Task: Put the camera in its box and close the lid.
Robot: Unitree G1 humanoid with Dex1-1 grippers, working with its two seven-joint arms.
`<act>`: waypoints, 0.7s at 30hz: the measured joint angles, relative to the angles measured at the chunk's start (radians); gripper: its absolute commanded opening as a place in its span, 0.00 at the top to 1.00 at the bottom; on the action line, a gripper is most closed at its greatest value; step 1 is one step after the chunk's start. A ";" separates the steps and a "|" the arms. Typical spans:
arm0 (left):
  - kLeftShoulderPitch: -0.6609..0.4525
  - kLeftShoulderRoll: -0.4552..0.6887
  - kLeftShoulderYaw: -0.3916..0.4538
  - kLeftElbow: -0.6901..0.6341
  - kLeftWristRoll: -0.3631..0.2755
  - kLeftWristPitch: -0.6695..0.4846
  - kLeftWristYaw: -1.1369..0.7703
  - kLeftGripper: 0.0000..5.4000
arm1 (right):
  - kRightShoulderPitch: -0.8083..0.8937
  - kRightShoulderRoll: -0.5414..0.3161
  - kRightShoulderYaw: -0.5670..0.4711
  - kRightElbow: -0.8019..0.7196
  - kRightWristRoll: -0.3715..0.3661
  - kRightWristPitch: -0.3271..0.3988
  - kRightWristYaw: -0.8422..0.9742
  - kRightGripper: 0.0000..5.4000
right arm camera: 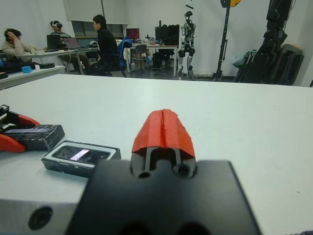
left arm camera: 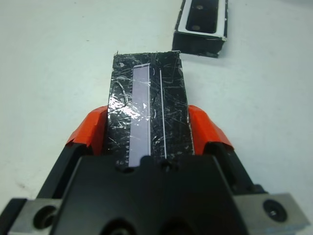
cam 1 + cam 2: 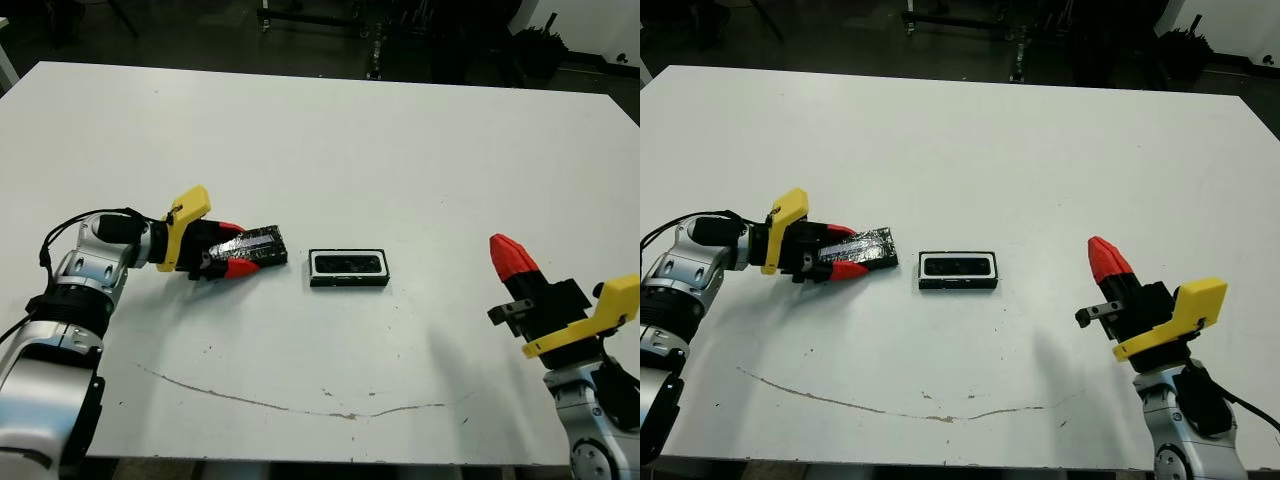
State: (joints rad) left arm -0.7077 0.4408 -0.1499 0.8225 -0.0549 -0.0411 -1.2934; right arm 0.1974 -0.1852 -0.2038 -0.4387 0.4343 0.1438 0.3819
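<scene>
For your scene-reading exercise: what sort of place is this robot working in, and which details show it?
Probably a robotics lab or shared workshop. Beyond the white table a humanoid robot stands on a stand, people sit at desks with monitors, and dark equipment lines the wall.

Camera seated in its box, lid held off to one side.

From my seat I see the box (image 3: 348,268), a shallow black-walled tray with a white lining, lying flat near the middle of the table, long side running 9 to 3 o'clock. The camera (image 3: 349,264), a glossy black bar with rounded ends, lies inside it, level, with the white lining showing around it. The lid (image 3: 256,246), a deep, box-shaped black cover with a pale stripe and a scuffed, shiny face, sits at the box's 9 o'clock, near it but apart, slightly skewed, its near end gripped at both edges by the left gripper (image 3: 233,253).
</scene>
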 measured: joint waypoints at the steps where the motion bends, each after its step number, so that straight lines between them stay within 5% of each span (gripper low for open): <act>1: 0.000 0.001 0.000 -0.004 0.000 -0.001 0.004 0.42 | 0.000 0.000 0.000 -0.001 0.000 0.000 -0.003 1.00; 14: -0.028 -0.053 0.074 -0.067 -0.130 0.089 0.018 0.42 | 0.000 -0.006 0.003 -0.004 0.013 0.001 -0.013 1.00; 21: -0.055 -0.150 0.056 -0.019 -0.133 0.089 0.020 0.42 | 0.001 -0.006 0.005 -0.003 0.018 0.001 -0.013 1.00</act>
State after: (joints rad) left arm -0.7624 0.2909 -0.0938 0.8038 -0.1874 0.0481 -1.2729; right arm 0.1985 -0.1917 -0.1992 -0.4414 0.4520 0.1444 0.3693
